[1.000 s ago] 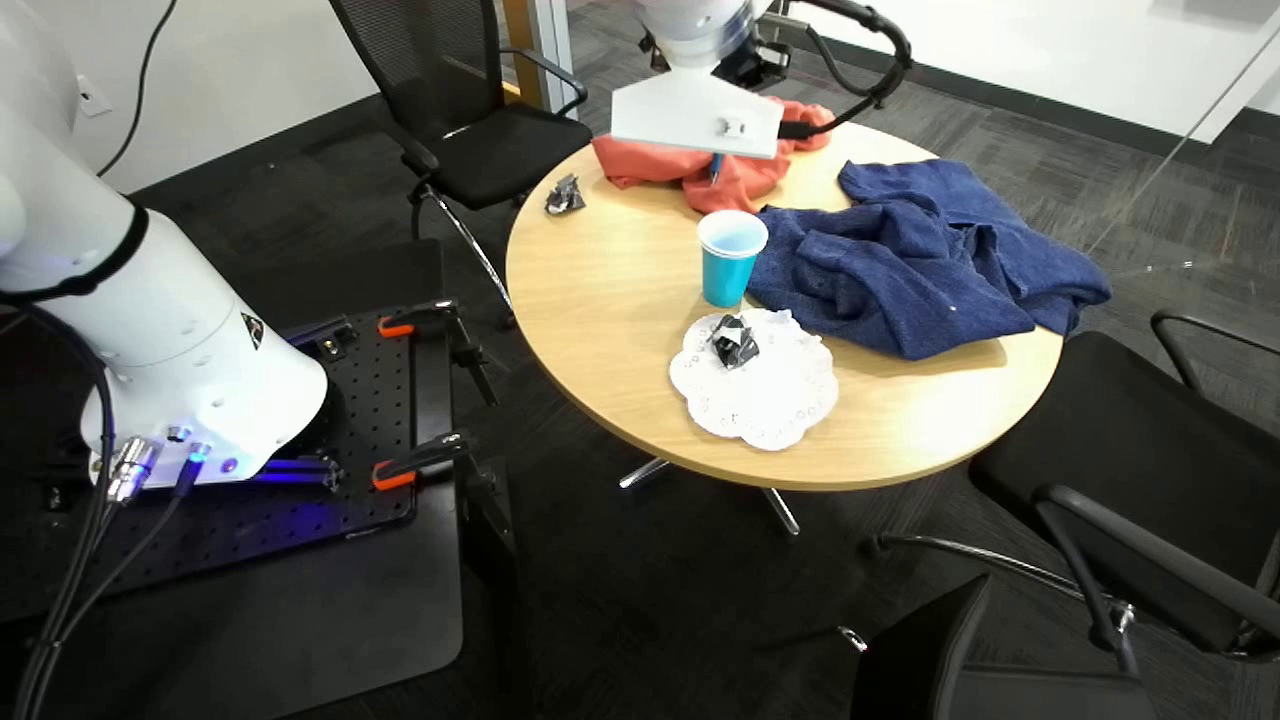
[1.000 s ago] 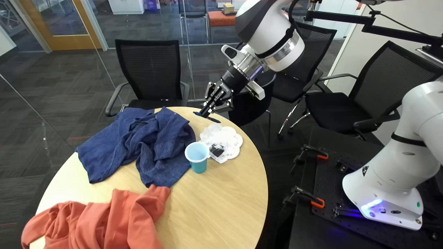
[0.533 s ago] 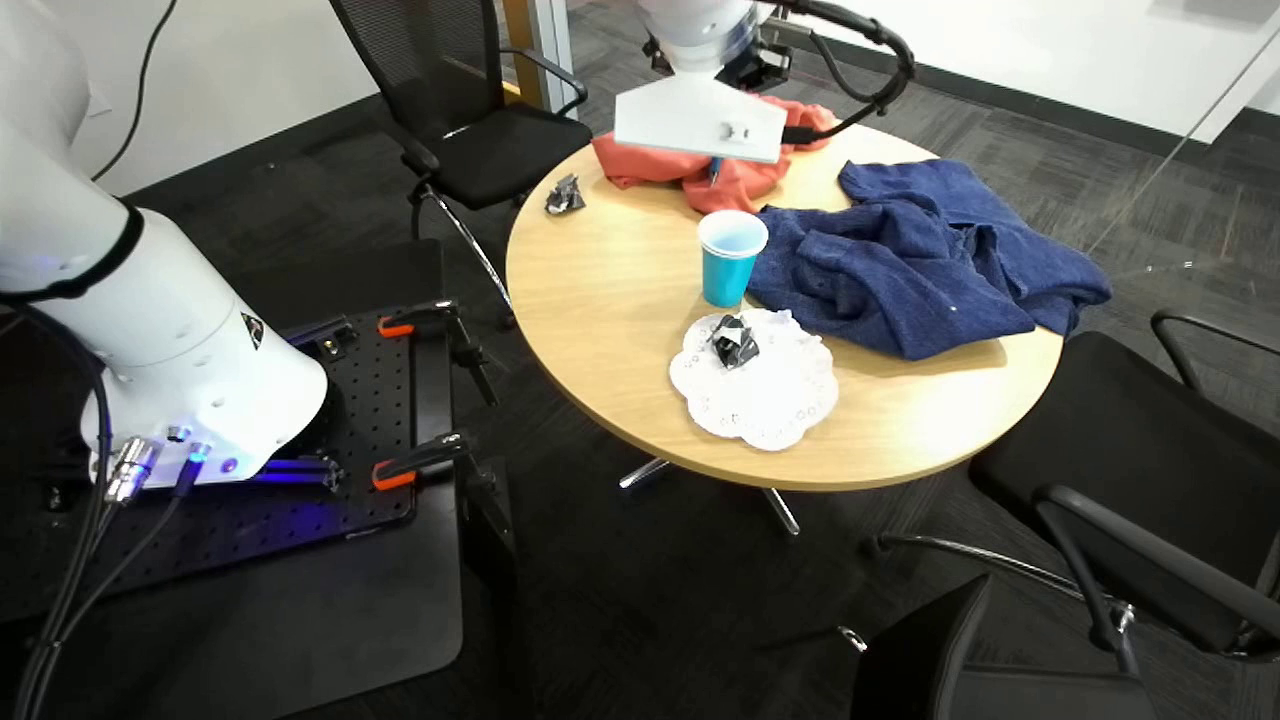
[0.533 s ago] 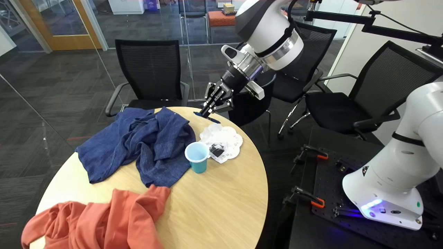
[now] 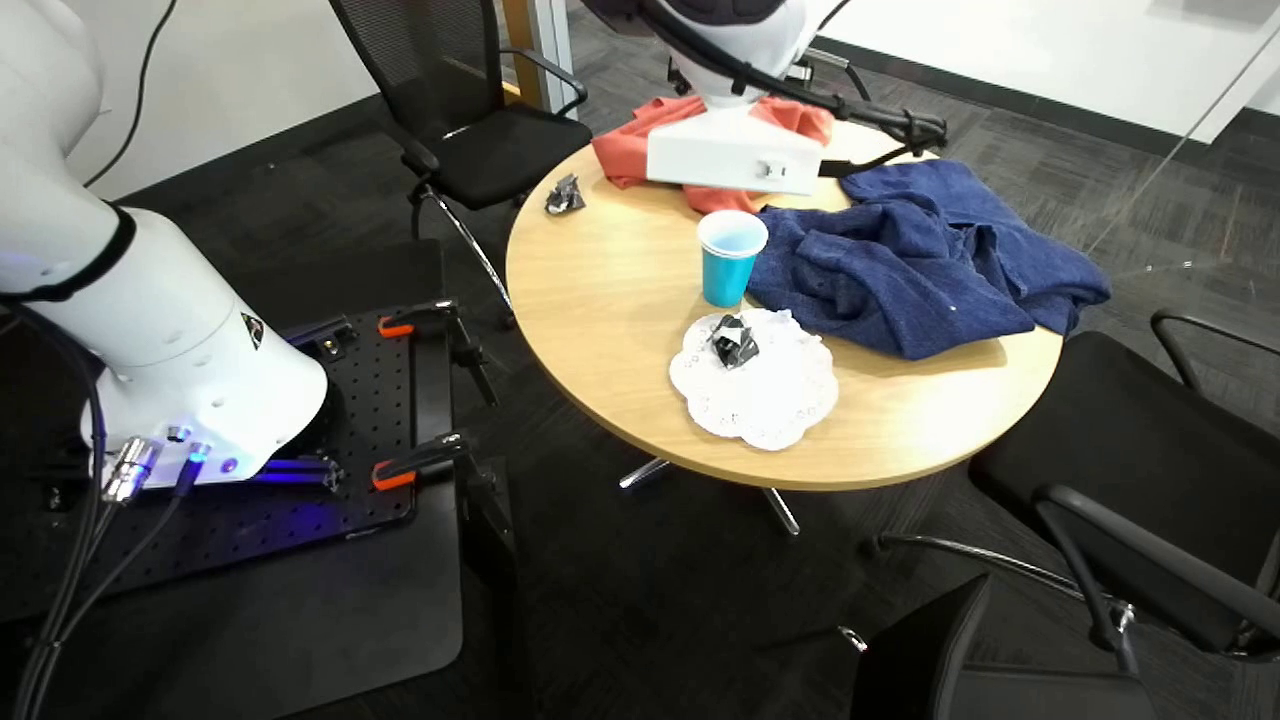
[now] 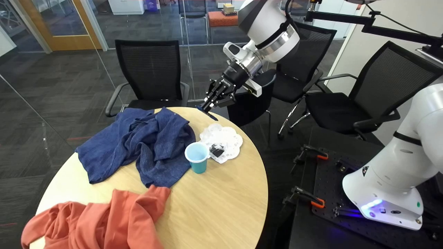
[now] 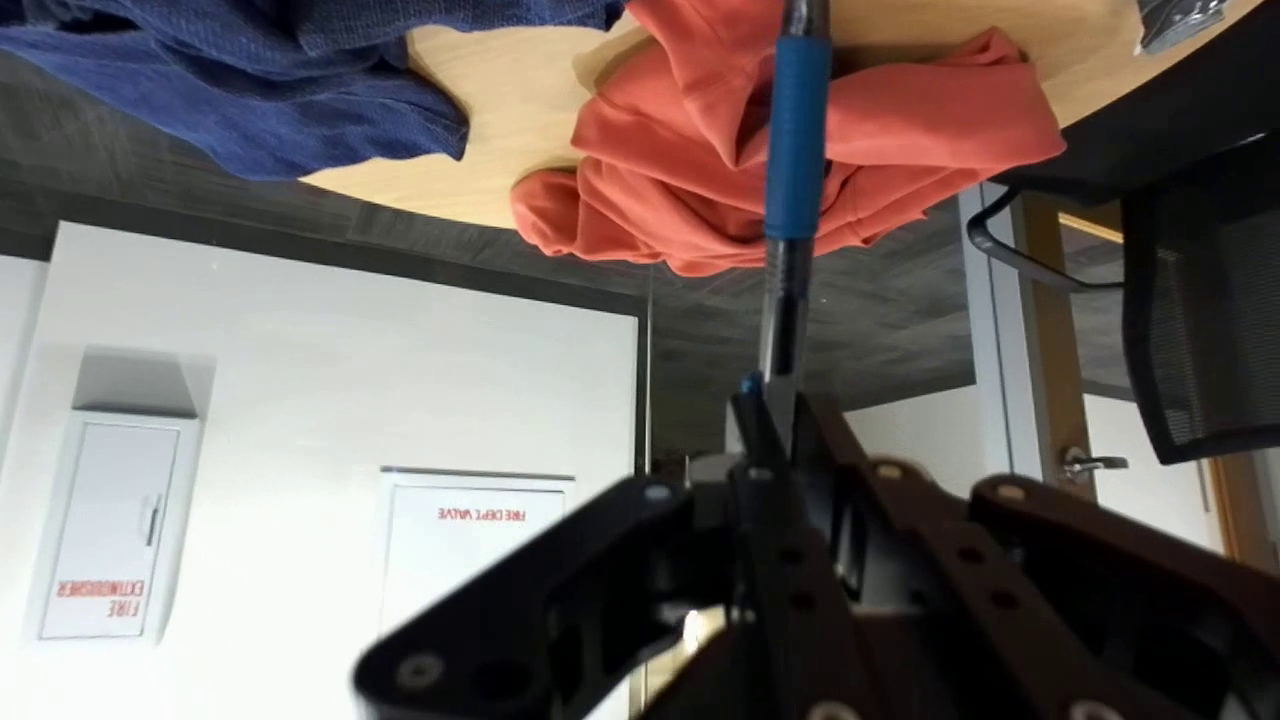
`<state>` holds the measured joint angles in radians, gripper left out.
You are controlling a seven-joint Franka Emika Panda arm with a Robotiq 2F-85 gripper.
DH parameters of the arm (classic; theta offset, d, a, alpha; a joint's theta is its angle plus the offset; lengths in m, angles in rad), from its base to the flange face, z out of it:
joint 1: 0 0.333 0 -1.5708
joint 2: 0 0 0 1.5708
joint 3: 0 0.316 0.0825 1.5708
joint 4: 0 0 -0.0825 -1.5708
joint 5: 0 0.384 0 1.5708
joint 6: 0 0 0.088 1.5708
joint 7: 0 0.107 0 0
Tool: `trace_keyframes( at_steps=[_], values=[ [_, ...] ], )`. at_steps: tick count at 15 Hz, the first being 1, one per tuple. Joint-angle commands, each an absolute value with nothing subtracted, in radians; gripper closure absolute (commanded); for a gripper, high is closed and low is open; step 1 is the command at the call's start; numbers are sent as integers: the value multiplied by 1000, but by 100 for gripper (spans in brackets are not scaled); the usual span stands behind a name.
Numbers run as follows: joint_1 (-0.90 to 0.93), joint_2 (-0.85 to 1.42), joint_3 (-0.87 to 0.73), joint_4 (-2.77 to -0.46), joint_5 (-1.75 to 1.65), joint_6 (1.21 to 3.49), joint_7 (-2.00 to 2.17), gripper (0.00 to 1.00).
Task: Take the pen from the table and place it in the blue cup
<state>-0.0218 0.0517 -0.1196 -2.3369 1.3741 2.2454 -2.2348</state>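
Observation:
A pen with a blue grip [image 7: 798,140] is clamped in my gripper [image 7: 788,425], whose fingers close around its clear barrel. In an exterior view the gripper [image 6: 207,105] holds the pen [image 6: 212,116] tilted, above the far edge of the round table [image 6: 221,207]. The blue cup [image 5: 728,276] with a white rim stands upright on the table in both exterior views [image 6: 198,166]. The gripper is apart from the cup, beyond the doily in that view. In an exterior view, the fingers and the pen are hidden behind the white wrist plate [image 5: 733,150].
A dark blue cloth [image 5: 900,260] lies against the cup. A red cloth [image 6: 110,218] lies nearby. A white doily [image 5: 765,390] with a crumpled black wrapper [image 5: 734,342] lies beside the cup. Another wrapper [image 5: 565,195] is near the edge. Chairs [image 6: 148,69] surround the table.
The arm and wrist have shifted and turned slightly. The pen, held throughout, now slants more steeply. In an exterior view the white plate moved right and down and now covers the pen.

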Motion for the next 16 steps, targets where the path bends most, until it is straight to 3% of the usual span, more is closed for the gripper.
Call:
trace_keyframes(
  at_steps=[1, 16],
  values=[
    [-60, 108, -110, -2289, 1426, 2148, -2314, 97],
    [-59, 339, -89, -2181, 1585, 2072, -2475, 97]
  ],
)
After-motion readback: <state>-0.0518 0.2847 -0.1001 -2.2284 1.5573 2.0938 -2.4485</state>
